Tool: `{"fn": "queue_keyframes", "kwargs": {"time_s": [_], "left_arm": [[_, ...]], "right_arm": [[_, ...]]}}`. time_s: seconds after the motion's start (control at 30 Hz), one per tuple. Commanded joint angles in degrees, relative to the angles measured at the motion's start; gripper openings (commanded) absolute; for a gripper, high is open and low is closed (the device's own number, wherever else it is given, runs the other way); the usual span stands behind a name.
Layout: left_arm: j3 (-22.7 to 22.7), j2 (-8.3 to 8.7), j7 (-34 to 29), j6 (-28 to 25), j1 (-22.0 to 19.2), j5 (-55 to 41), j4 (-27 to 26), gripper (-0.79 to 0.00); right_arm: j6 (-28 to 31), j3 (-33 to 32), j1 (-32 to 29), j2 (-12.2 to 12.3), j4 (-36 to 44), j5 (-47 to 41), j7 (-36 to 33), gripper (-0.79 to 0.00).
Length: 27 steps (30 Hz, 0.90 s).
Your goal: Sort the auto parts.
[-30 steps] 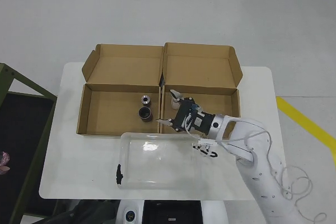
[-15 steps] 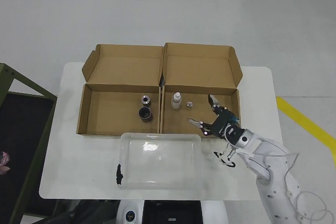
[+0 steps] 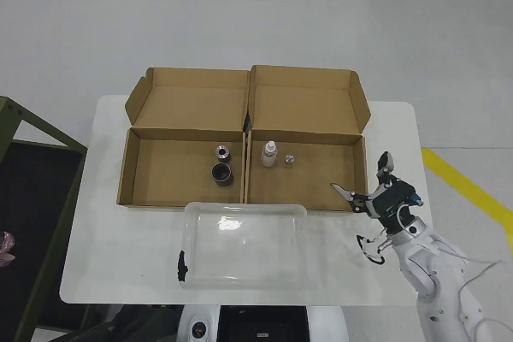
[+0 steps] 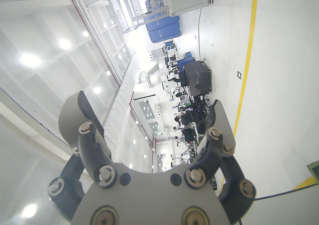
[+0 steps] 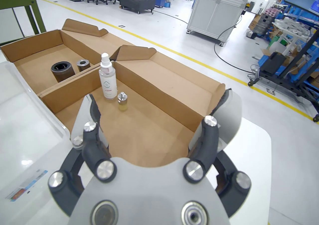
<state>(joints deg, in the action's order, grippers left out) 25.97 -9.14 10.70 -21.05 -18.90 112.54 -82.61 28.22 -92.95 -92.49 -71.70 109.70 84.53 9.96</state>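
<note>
The right pincer [image 3: 361, 174] hangs open and empty above the counter [image 3: 111, 256], just past the right end of the right box [image 3: 308, 138]. Its wrist view looks back along that box. The left pincer [image 4: 149, 103] is also spread wide with nothing between its fingers, and it points out into the room, away from the work.

The parts sit in 2 cardboard boxes set side by side.
- **Left box [image 3: 126, 175]:** it holds a dark cylinder [image 3: 221, 173] and a smaller metal cylinder [image 3: 221, 153], both upright and close together near the wall shared with the right box.
- **Right box:** it holds a clear spray bottle [image 3: 268, 154], upright, with a small capped vial [image 3: 289, 159] just beside it.

The clear bin [image 3: 188, 231] in front of the boxes looks bare inside. There is a small black shape [image 3: 181, 267] at its left edge, and I cannot tell whether that is a part or a fitting of the bin.

With 2 items in each box and both pincers empty, I judge this a pause between a placement and the next pick, or the sort may be about finished. If the black shape is a part, the next move calls for a reach across the bin to its far left edge. That reach looks easier for the left arm.
</note>
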Motion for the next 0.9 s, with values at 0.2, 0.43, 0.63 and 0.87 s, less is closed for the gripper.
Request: {"fn": "queue_keyframes", "kwargs": {"time_s": [0.2,0.43,0.63,0.87], "left_arm": [[0.0,0.0,0.0,0.0,0.0,0.0,0.0,0.0],[0.0,0.0,0.0,0.0,0.0,0.0,0.0,0.0],[0.0,0.0,0.0,0.0,0.0,0.0,0.0,0.0],[0.0,0.0,0.0,0.0,0.0,0.0,0.0,0.0]], "right_arm": [[-2.4,-4.6,-2.7,0.4,-1.0,-1.5,2.6,0.0],[-3.7,-6.4,-3.9,0.6,-2.0,-2.4,4.4,0.0],[-2.8,-7.1,-3.9,0.8,-2.2,-2.3,4.9,0.0],[-2.9,-7.1,-3.9,0.8,-2.2,-2.3,4.9,0.0]]}}
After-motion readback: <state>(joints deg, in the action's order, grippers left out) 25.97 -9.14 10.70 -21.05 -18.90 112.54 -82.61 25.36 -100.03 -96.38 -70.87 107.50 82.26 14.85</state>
